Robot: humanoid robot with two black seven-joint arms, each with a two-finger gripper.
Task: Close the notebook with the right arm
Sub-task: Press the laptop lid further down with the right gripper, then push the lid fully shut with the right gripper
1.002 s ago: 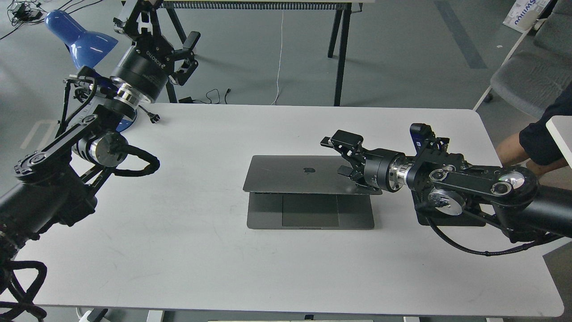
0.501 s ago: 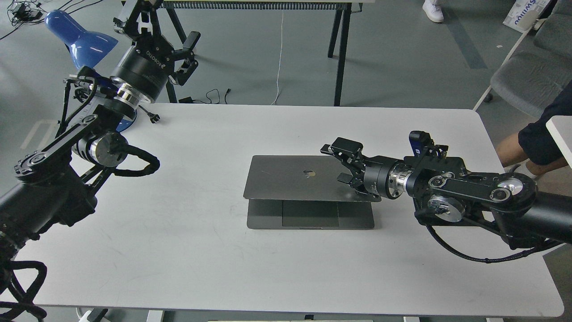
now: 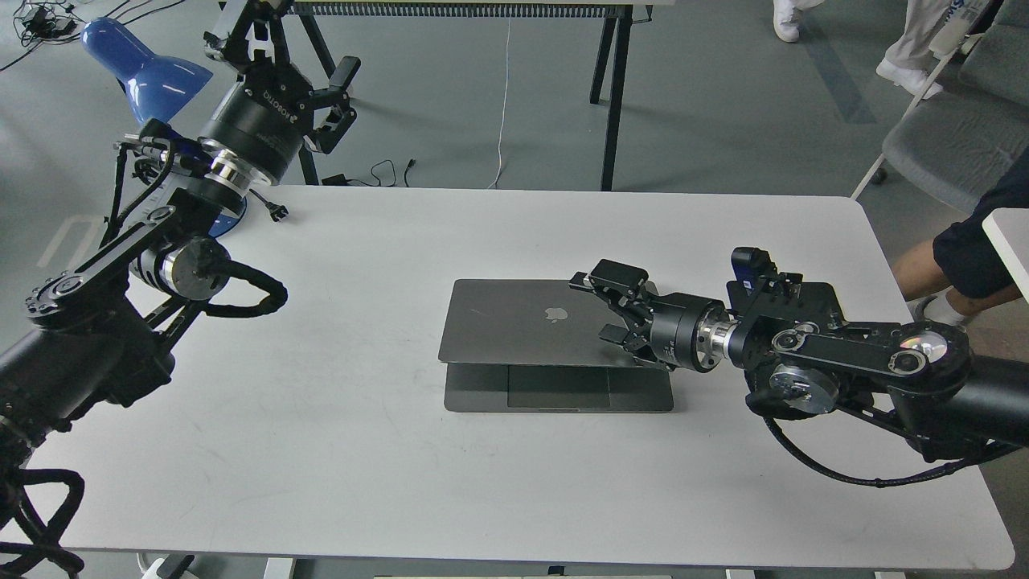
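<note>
The space-grey notebook [image 3: 522,326] lies in the middle of the white table [image 3: 362,450], its lid tilted low over the base, with the trackpad strip [image 3: 558,386] still showing at the front. My right gripper [image 3: 607,310] comes in from the right with its fingers spread open and rests on the right part of the lid, beside the apple logo [image 3: 552,313]. It holds nothing. My left gripper [image 3: 342,100] is raised at the far left, off the table's back edge, open and empty.
A blue desk lamp [image 3: 145,68] stands at the table's back left corner behind my left arm. A black mouse pad [image 3: 812,297] lies under my right arm. A person's leg [image 3: 965,249] and a grey chair [image 3: 957,129] are at the right. A black-legged table [image 3: 611,88] stands behind.
My right gripper has moved down and slightly left on the lid, pushing it lower; less of the base and trackpad shows now. The left arm has not moved.
</note>
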